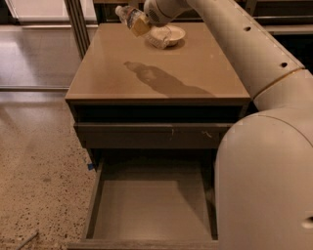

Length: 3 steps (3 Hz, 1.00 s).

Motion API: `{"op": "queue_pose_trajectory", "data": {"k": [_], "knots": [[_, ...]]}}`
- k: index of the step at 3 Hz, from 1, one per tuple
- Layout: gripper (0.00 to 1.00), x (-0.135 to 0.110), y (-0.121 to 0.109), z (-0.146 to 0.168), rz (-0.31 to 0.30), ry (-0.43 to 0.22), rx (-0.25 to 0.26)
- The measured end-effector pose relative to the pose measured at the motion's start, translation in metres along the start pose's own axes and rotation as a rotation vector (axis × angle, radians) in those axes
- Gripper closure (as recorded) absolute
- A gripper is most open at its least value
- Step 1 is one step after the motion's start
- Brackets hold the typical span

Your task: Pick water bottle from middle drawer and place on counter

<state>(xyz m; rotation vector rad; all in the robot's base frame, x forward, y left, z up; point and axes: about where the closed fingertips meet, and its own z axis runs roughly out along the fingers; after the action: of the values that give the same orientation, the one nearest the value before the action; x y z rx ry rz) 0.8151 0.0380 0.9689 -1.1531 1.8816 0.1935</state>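
Holding the water bottle [125, 14] tilted over the far edge of the bench [146, 78], your hand [139, 25] is clamped on it; release there and it may roll off or hit the bowl [172, 34].

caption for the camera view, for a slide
Pincer holds the water bottle above the counter beside a bowl; middle drawer open.

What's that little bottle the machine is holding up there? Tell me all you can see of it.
The water bottle is small, clear, ribbed plastic, with its cap end pointing up and left. It hangs tilted over the far end of the counter, beside a small pale bowl. The gripper is clamped round its middle and hides part of it. Nothing else visibly touches it.
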Motion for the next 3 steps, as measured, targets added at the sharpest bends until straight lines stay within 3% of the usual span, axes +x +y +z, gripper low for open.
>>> {"op": "queue_pose_trajectory", "data": {"k": [1,2,3], "knots": [[1.00,0.038,-0.004,0.011,0.080,-0.086,0.002],[1.00,0.099,0.046,0.065,0.121,-0.043,-0.108],[1.00,0.092,0.044,0.060,0.121,-0.043,-0.108]]}}
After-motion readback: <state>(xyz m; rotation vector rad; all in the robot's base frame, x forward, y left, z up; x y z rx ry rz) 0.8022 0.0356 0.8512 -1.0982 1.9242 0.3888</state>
